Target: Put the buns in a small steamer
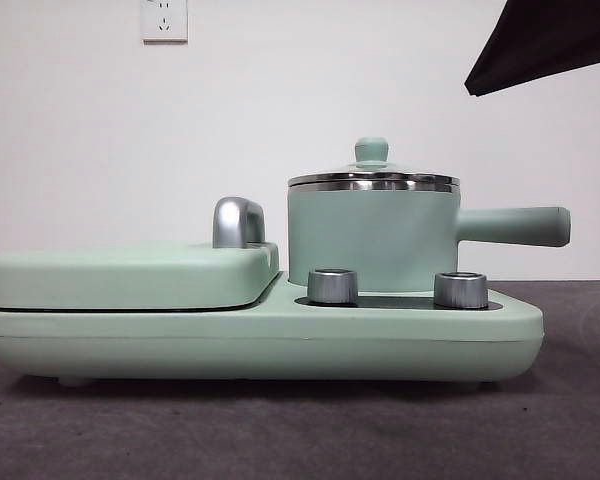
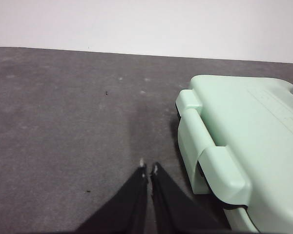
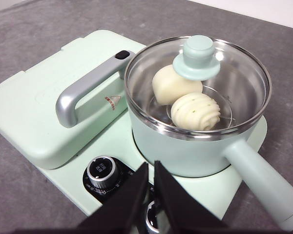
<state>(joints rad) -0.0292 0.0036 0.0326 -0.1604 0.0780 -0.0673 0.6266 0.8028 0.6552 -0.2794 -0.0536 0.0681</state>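
A mint-green cooker base (image 1: 260,335) sits on a grey table (image 1: 280,430). On its left half lies a flat mint-green griddle cover (image 1: 130,275) with a chrome handle (image 3: 83,90). 2 steel knobs (image 1: 332,286) (image 1: 460,290) stand along the base's front edge. A white wall socket (image 1: 164,19) is mounted on the white wall (image 1: 100,140) behind.

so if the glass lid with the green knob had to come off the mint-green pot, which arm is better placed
Probably the right. The right gripper hangs close over the mint-green pot, the glass lid's green knob in plain view. The left gripper sits over bare table beside the flat griddle cover.
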